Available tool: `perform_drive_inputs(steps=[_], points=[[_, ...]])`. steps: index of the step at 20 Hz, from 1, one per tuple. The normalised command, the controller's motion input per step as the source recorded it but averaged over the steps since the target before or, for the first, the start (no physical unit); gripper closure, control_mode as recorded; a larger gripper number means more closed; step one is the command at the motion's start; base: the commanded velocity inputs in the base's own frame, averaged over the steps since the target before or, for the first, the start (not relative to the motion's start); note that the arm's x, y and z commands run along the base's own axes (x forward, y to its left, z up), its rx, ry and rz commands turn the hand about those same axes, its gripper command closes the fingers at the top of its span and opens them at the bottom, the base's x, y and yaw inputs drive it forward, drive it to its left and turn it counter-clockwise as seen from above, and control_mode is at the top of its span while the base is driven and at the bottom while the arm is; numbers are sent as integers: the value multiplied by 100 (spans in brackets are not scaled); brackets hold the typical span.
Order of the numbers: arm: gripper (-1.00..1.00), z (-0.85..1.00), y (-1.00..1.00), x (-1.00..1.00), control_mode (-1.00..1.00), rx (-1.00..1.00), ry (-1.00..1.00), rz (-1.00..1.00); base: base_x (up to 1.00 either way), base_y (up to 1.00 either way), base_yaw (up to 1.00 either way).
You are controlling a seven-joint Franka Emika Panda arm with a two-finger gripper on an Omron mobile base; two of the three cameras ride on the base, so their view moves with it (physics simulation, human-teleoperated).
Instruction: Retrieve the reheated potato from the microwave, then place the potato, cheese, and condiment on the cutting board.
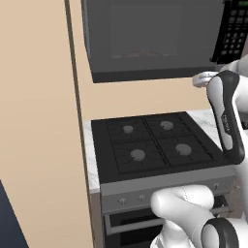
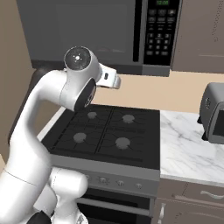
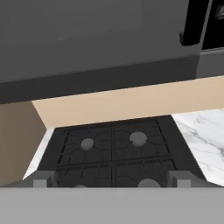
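The microwave (image 2: 94, 33) hangs above the stove, its door shut, with the black keypad panel (image 2: 159, 33) on its right. A small green display sits at the panel's top, but its digits and the key legends are too blurred to read. Below lies a black four-burner gas stove (image 2: 107, 133), with a row of knobs along its front edge. A marble worktop (image 2: 188, 148) runs to the right, carrying a silver toaster oven (image 2: 214, 113). The gripper (image 3: 112, 183) is spread wide and holds nothing, below the microwave's front and above the burners.
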Motion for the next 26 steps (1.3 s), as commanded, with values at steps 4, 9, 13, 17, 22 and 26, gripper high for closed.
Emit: perform_drive_inputs(steps=[4, 9, 13, 17, 22, 26], points=[[-100, 44, -45, 3, -100, 0, 10, -1, 0, 0, 0], [-100, 37, -40, 9, -100, 0, 9, 0, 0, 0, 0], [-100, 33, -32, 18, -100, 0, 4, 0, 0, 0, 0], [-100, 19, -20, 27, -100, 0, 8, 1, 0, 0, 0], [-100, 25, -22, 29, -100, 0, 1, 3, 0, 0, 0], [-100, 7, -10, 17, -100, 0, 0, 7, 0, 0, 0]])
